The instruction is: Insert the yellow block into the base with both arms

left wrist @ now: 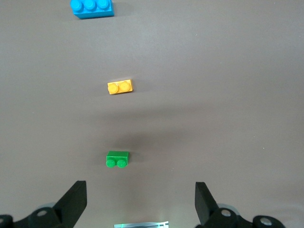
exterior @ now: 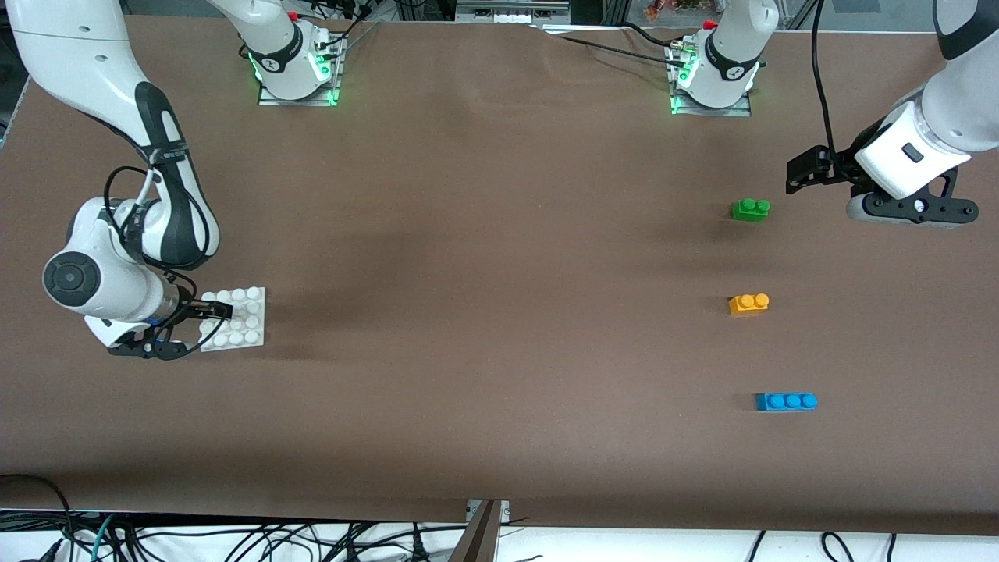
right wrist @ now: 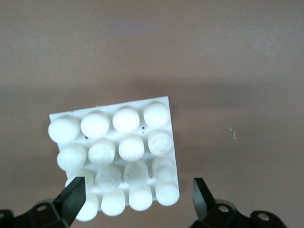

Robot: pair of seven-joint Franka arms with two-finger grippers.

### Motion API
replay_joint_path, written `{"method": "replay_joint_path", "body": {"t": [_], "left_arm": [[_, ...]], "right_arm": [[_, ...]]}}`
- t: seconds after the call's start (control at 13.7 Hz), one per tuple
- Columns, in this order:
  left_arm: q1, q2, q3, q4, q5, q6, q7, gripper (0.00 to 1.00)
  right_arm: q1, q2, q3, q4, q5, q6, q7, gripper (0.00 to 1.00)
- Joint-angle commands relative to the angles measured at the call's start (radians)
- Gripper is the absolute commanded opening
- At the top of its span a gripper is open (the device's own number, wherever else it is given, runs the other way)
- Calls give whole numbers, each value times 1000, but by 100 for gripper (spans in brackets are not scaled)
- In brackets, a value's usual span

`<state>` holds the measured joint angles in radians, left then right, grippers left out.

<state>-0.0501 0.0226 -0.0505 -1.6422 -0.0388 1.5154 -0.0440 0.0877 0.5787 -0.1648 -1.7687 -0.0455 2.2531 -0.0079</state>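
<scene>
Front view shows my two jobs laid out at separate ends of the brown table (exterior: 484,257), which suits a two-arm insertion: one of me steadies the plate, the other fetches the brick. The flat square white plastic base with its four-by-four grid of round studs (exterior: 234,318) lies toward the right arm's end. The small orange-yellow plastic block with two studs on top (exterior: 749,303) sits toward the left arm's end, in a line of three bricks: the green two-stud plastic brick (exterior: 751,209) at its 12 o'clock, the longer blue three-stud plastic brick (exterior: 786,401) at its 6 o'clock, each well apart from it.

My right gripper (exterior: 211,311) is low at the base's 9 o'clock edge, wrist folded down and forearm running back toward its mount. In the right wrist view its fingers (right wrist: 76,192) stand wide apart, reaching in from one edge of the base (right wrist: 118,152), one tip over a corner stud; they hold nothing, and I judge they are lined up to pin the plate.

My left gripper (exterior: 808,172) hangs over bare table at about 2 o'clock from the green brick, wrist bent steeply down. Its fingers (left wrist: 76,197) are spread wide and empty, the yellow block (left wrist: 119,87) untouched and well clear.
</scene>
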Motion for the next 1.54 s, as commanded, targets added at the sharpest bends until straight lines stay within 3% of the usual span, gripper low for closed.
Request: {"method": "replay_joint_path", "body": {"t": [0.0,0.8,1.46], "left_arm": [[1,5,-2,22,8,-23,6,100],[3,6,8,22,7,-37,10,100],[3,10,8,25,5,-35,10,100]], "right_arm": [[-6,15,5,-21,-7,54,-11,100],[-5,29,13,-72,-7,143,-14,100],[-8,46,15,-80,-1,177,-132,100]]}}
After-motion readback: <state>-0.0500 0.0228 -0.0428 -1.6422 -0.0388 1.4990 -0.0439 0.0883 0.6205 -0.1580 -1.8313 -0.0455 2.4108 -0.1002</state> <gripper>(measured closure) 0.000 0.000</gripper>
